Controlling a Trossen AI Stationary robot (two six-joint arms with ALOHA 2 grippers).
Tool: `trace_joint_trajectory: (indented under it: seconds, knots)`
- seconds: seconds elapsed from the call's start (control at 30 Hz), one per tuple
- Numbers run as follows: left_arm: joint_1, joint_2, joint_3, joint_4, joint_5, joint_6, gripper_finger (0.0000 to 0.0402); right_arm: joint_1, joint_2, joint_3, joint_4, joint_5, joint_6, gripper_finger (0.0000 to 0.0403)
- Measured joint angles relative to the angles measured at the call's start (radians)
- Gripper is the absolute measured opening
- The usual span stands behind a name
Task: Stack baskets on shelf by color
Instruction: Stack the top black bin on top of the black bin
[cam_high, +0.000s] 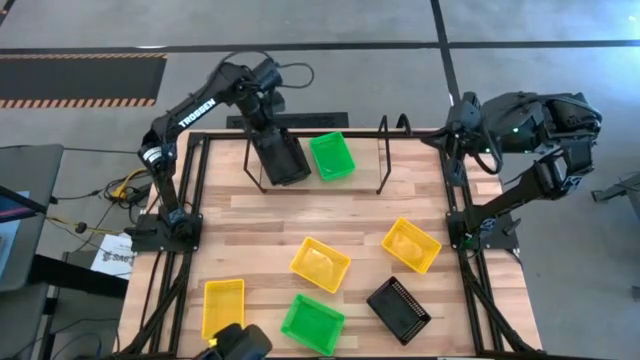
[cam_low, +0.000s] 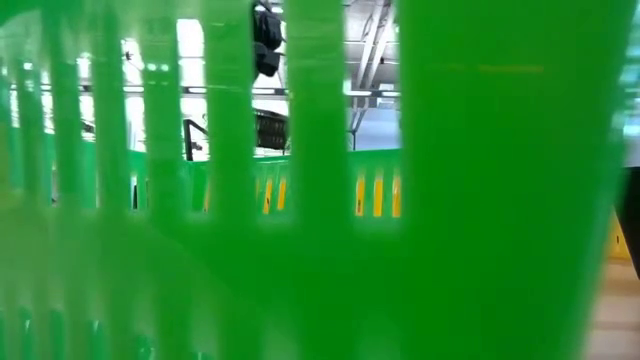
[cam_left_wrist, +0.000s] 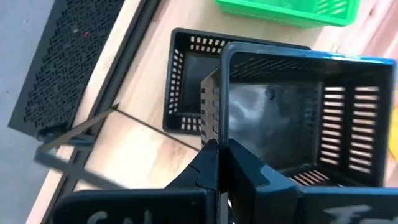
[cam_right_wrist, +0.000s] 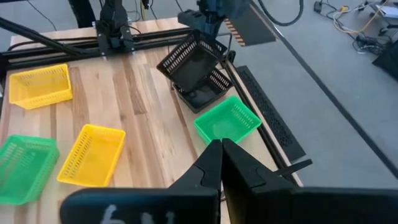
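Pinching one wall of a tilted black basket (cam_left_wrist: 298, 118), the left hand (cam_left_wrist: 217, 152) has its fingers pressed onto the plastic and holds it over the shelf (cam_high: 382, 155) at the 12 o'clock edge of the surface (cam_high: 250, 215). In the left wrist view a second black basket (cam_left_wrist: 186, 81) sits upright on the shelf directly below and partly behind the held one; the high view hides it under the arm. A shelf green basket (cam_high: 332, 155) stands just beside them, toward 1 o'clock, and the shelf's right end past it lies bare up to the wire loop.

The right hand (cam_right_wrist: 216, 149) hangs at about 2 o'clock, off the corner, its fingers pressed together on nothing.

Bare wood runs across the middle of the surface between the shelf and the loose baskets. Loose ones lie toward the near edge: yellow baskets at the centre (cam_high: 320, 264), 4 o'clock (cam_high: 411, 245) and 7 o'clock (cam_high: 223, 305), a near green basket (cam_high: 312, 322) at 6 o'clock touching the edge, and a third black basket (cam_high: 399, 310) at 5 o'clock.

Green slats fill the low view, so it shows little else.

Counted: three black, three yellow, two green.
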Motion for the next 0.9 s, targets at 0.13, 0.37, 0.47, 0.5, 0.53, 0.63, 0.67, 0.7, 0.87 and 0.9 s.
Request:
trace_joint_trajectory:
  seconds: [0.13,0.37,0.47,0.5,0.53,0.63,0.67,0.7,0.87,0.9]
  knots:
    - [0.011,0.0,-0.02,0.072,0.004,-0.001,0.0,0.0,0.003,0.0,0.0,0.0,0.004,0.0026]
    - [0.015,0.0,-0.023,0.14,0.02,-0.014,0.0,0.0,0.011,0.0,0.0,0.0,0.003,0.0026]
    - [0.018,0.015,-0.023,0.125,0.032,-0.011,0.0,0.0,0.009,0.0,-0.001,0.0,0.003,0.0026]
    - [0.024,0.026,-0.023,0.108,0.034,-0.011,0.0,0.0,0.01,0.0,-0.001,0.0,0.003,0.0026]
    - [0.024,0.038,-0.023,0.099,0.035,-0.011,0.0,0.0,0.011,0.0,0.0,0.0,0.003,0.0026]
    - [0.026,0.078,-0.024,0.078,0.044,-0.002,0.0,0.0,0.01,0.0,0.0,0.0,0.003,0.0026]
    - [0.026,0.088,-0.024,0.077,0.046,-0.001,0.0,0.0,0.01,0.0,-0.001,0.0,0.003,0.0026]
    - [0.026,0.099,-0.024,0.082,0.047,-0.001,0.0,0.0,0.01,0.0,-0.001,0.0,0.003,0.0026]
    - [0.023,0.145,-0.024,0.083,0.046,0.003,0.0,0.0,0.01,0.0,-0.001,0.0,0.003,0.0026]
    - [0.023,0.154,-0.024,0.079,0.046,0.003,0.0,0.0,0.01,0.0,-0.001,0.0,0.003,0.0026]
